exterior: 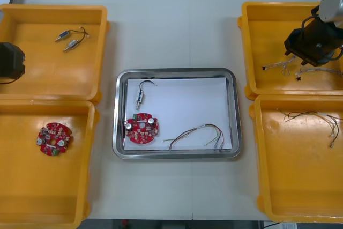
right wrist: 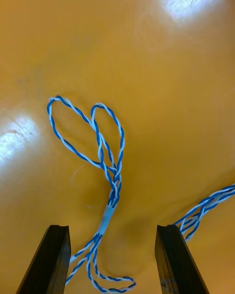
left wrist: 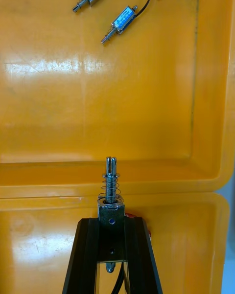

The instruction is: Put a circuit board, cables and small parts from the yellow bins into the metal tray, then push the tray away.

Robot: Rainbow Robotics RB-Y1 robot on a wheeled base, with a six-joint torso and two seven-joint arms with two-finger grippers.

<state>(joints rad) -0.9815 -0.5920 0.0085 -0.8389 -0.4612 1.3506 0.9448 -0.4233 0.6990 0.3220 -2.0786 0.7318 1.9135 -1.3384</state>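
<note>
Left gripper (left wrist: 111,221), at far-left yellow bin's (exterior: 53,73) left edge, is clamped on a small metal part (left wrist: 112,186): rigid, light. Right gripper (right wrist: 112,235), fingers apart, is held over blue/white cable (right wrist: 110,176) in far-right bin (exterior: 268,30): limp, v. light; best pinched at taped waist.

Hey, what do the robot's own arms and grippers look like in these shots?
The right gripper and left gripper each have two flat, matte black fingers with squared tips. In the front view, the right arm, over the far right yellow bin, has a rounded silver-grey joint ahead of a boxy black wrist. The left arm shows as a black block over the far left bin.
</note>
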